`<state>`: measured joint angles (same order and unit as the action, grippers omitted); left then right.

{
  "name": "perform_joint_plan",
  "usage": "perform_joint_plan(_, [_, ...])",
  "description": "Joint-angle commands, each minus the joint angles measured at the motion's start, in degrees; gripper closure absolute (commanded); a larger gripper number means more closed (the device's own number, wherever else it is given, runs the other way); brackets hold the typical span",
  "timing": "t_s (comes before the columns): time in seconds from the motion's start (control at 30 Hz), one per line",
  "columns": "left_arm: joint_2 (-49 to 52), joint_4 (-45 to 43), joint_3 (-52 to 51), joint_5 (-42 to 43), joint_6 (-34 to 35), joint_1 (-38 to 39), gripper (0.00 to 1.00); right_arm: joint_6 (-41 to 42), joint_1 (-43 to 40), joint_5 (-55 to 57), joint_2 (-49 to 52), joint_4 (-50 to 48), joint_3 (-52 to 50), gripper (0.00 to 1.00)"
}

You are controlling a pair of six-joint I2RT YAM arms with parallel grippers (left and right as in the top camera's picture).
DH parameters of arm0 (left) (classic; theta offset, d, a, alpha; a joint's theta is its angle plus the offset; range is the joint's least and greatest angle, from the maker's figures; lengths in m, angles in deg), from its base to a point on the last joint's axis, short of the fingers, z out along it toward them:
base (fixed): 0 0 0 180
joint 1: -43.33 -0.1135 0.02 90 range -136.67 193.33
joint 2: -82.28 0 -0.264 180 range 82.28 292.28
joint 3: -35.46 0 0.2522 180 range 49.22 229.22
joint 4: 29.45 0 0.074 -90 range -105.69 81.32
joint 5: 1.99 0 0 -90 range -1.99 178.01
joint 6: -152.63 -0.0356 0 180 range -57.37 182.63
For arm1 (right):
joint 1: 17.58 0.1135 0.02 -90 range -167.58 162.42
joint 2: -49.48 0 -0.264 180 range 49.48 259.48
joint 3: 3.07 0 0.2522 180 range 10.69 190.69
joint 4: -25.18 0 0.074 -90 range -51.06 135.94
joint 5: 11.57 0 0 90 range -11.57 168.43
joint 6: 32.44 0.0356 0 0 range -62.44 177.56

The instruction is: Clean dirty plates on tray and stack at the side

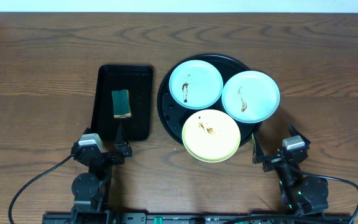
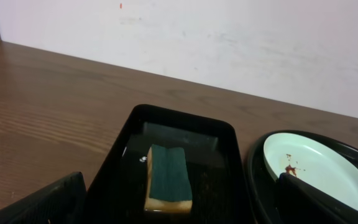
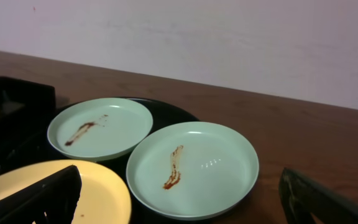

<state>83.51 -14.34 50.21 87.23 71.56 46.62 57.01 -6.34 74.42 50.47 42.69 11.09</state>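
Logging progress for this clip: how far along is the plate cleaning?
Done: nothing. The mint plate, other mint plate and yellow plate sit smeared on the round tray, none stacked aside. In hand: nothing; left hand and right hand are open, empty; the sponge lies in the rectangular tray. Left: wiping and stacking all three.

Glossy, smooth plates (image 3: 193, 168) sit on a shiny black tray (image 1: 166, 109) over matt, grained wood table (image 1: 42, 43).
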Motion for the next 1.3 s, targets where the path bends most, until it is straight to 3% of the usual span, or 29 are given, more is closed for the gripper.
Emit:
perform_joint_plan(0.0, [0.1, 2.7, -0.7, -1.2, -1.0, 0.3, 0.03, 4.0, 0.6, 1.3, 0.1, 0.4, -0.1, 0.01])
perform_joint_plan(0.27, [2.7, 4.7, 1.6, -1.4, -1.2, 0.3, 0.03, 9.4, 0.5, 4.2, 2.2, 3.7, 1.9, 0.01])
perform_joint_plan(0.5, [13.9, 8.7, 11.3, -1.4, -1.2, 0.3, 0.03, 9.9, 0.6, 4.4, 12.0, 9.5, 10.8, 0.01])
perform_joint_plan(0.77, [32.6, 24.2, 30.6, -1.1, -1.2, 0.3, 0.03, 9.9, 0.6, 0.0, 28.5, 20.5, 25.4, 0.01])
perform_joint_plan(1.03, [50.7, 47.5, 50.8, 4.2, -1.2, 0.3, 0.03, 8.7, 0.6, -5.7, 42.2, 29.9, 38.0, 0.01])
perform_joint_plan(1.13, [52.2, 49.7, 52.3, 4.4, -1.2, 0.3, 0.03, 8.7, 0.6, -9.9, 42.6, 29.4, 38.4, 0.01])
perform_joint_plan(1.27, [52.6, 46.0, 52.3, 4.7, -1.2, 0.3, 0.03, 8.7, 0.6, -10.4, 42.6, 28.5, 38.4, 0.01])
